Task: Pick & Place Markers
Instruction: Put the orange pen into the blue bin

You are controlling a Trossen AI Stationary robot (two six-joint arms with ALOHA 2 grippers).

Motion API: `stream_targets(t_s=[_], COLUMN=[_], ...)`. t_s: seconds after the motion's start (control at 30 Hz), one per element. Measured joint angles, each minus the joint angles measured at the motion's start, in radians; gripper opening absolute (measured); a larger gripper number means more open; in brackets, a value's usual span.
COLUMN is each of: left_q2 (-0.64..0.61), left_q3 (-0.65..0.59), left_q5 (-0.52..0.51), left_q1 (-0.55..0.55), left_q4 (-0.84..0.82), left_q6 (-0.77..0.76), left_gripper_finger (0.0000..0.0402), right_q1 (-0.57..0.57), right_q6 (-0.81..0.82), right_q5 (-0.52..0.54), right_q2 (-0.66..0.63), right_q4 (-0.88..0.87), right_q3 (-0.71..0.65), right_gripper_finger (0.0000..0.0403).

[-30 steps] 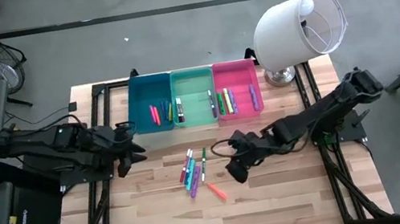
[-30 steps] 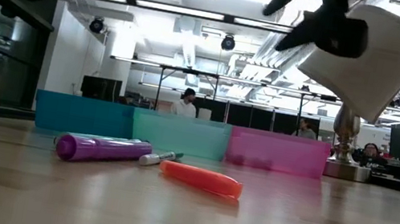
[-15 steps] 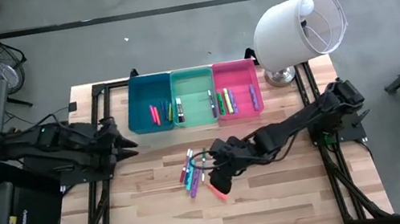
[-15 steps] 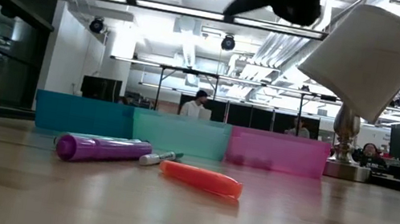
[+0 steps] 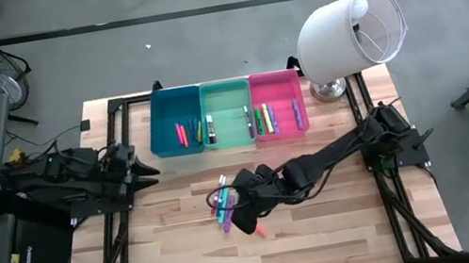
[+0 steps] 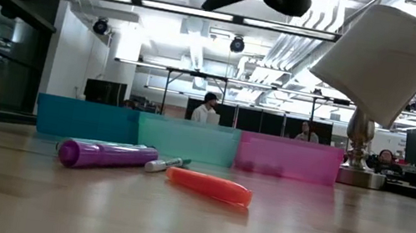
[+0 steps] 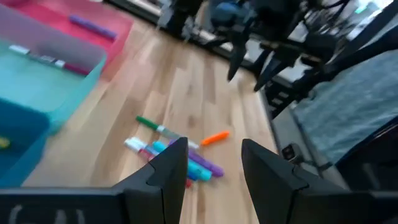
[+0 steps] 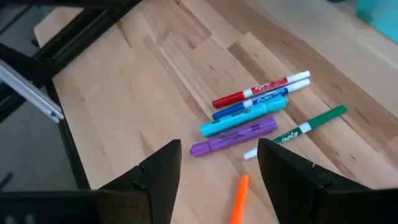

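Left gripper (image 5: 147, 168): parked left of the blue bin (image 5: 176, 122), fingers part open, holding nothing.
Right gripper (image 5: 240, 209): hangs over the loose markers (image 5: 224, 201), jaws part open, empty.
Markers: clustered in front of the green bin (image 5: 227, 114), just beyond the right fingertips (image 8: 163, 163); orange marker (image 8: 237, 200) lies between them.
Long axis: purple marker (image 8: 233, 137) lies across the jaw gap.
Nearer arm: right.
Surface: wooden table (image 5: 328, 231).
Room: lamp (image 5: 351, 31) right of the pink bin (image 5: 278, 103).

3 bins (image 5: 228, 113), white lamp (image 5: 350, 33), wooden table (image 5: 328, 231)
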Motion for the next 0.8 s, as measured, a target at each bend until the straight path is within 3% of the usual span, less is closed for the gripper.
stream_targets(t_s=[0.37, 0.57, 0.8], left_q2=[-0.154, -0.21, -0.208], left_q3=[-0.023, -0.019, -0.015], left_q5=[0.067, 0.071, 0.115], left_q1=[0.001, 0.001, 0.0], left_q4=[-0.003, -0.056, -0.065], left_q6=[0.029, 0.03, 0.047], left_gripper_finger=[0.015, 0.015, 0.0149], right_q1=[-0.027, -0.04, -0.053], right_q6=[0.0, -0.046, -0.069], right_q5=[0.047, 0.06, 0.015], right_q2=[0.005, 0.073, 0.204], right_q4=[0.099, 0.221, 0.215], right_q3=[0.042, 0.07, 0.193], right_gripper_finger=[0.0201, 0.0201, 0.0201])
